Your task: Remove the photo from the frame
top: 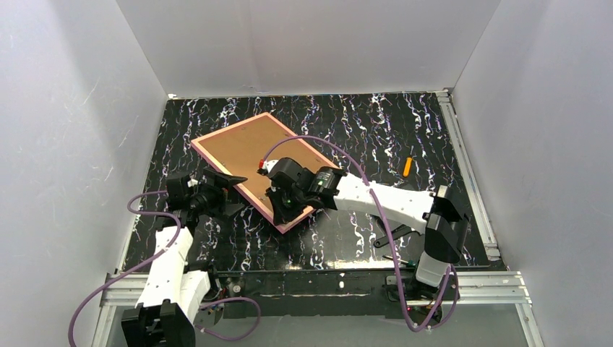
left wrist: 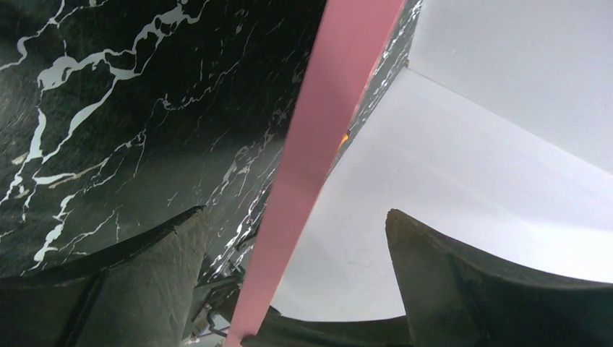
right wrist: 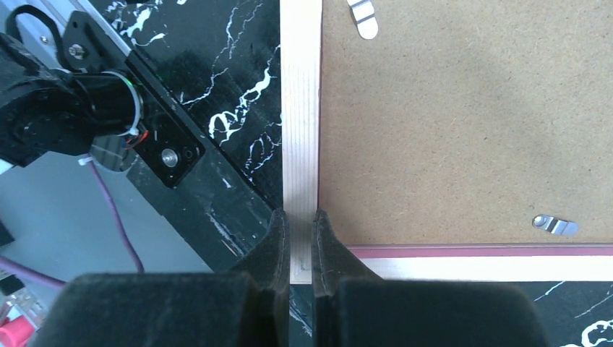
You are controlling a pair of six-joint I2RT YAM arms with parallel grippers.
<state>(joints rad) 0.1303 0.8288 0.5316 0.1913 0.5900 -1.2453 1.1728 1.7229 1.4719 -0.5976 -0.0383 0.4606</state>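
You see the black marble-patterned table (top: 361,130) filling the middle of the top view, with white walls around it. On it, a little left of centre and toward the top, the pink frame (top: 238,148) lies turned diagonally with its back up, so only the brown board (top: 249,141) shows. The photo is not visible in any view.

Your right gripper (top: 280,206) is at the lowest corner of the frame, near the centre of the top view. In the right wrist view the right gripper (right wrist: 301,238) is pinched narrow on the pale side rail of the frame (right wrist: 301,108), just beside the corner, and the two fingers (right wrist: 275,238) press on it from both sides.

Your left gripper (top: 235,191) stands at the lower left edge of the frame. In the left wrist view its jaws are spread wide, and the pink rail (left wrist: 318,130) runs up between them. I cannot tell if a finger (left wrist: 166,267) touches it.

A small orange-handled tool (top: 407,166) lies apart, on the right of the table. Two little metal clips (right wrist: 555,225) sit on the board.
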